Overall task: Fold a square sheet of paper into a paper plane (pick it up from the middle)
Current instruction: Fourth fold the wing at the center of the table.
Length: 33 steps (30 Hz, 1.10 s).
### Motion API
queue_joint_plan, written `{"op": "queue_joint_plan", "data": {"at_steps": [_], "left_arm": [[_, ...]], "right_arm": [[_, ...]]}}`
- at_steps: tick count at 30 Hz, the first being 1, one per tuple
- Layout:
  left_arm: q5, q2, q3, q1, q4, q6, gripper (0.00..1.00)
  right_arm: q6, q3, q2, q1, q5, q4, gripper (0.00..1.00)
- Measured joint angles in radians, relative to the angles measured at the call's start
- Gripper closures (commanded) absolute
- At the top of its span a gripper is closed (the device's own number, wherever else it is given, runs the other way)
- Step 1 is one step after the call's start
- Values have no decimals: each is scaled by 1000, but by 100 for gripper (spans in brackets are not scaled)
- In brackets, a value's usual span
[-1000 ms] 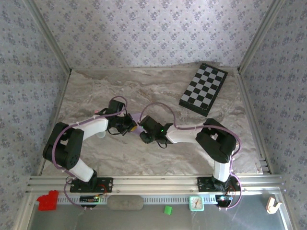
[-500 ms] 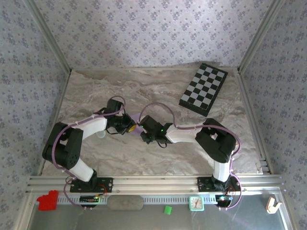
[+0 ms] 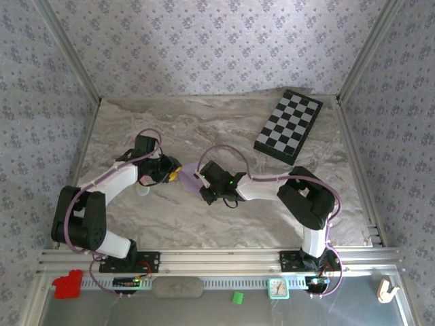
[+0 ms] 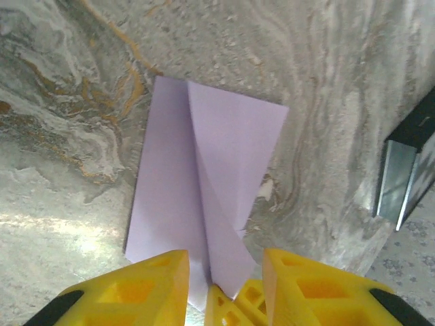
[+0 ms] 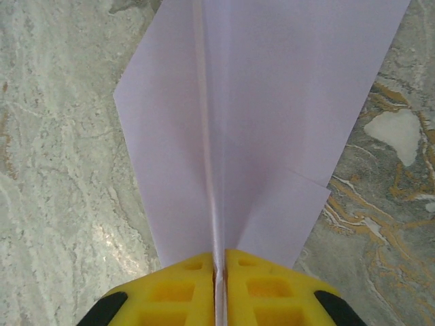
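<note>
One thin pale-lilac paper plane (image 3: 189, 179), half folded, lies near the middle of the grey marbled table (image 3: 224, 129), well off its edges; the yellow-fingered right gripper (image 5: 219, 261) pinches its raised centre crease; the left gripper (image 4: 224, 265) holds its fingers apart over one end; light, floppy, easily crumpled, I'd judge; best held by that stiffer ridge.

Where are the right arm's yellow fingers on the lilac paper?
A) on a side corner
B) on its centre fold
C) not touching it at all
B: in the right wrist view, the fingers are shut together on the raised fold running down the middle of the paper.
</note>
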Motion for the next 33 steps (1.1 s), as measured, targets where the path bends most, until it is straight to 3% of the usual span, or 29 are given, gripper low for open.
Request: {"op": "queue_joint_plan", "data": {"at_steps": [10,18,33], "left_arm": [[32,-55,-197,-7,130,-65,72],[67,-19,-203,-54,216,-74,77],[75,102,-202,-93,229,-75,84]], "right_arm": [[22,-6,8,-39,-104,47,93],[29,-8,21,-53,-175,63,93],[46,-8,25,-56,-211,62,83]]}}
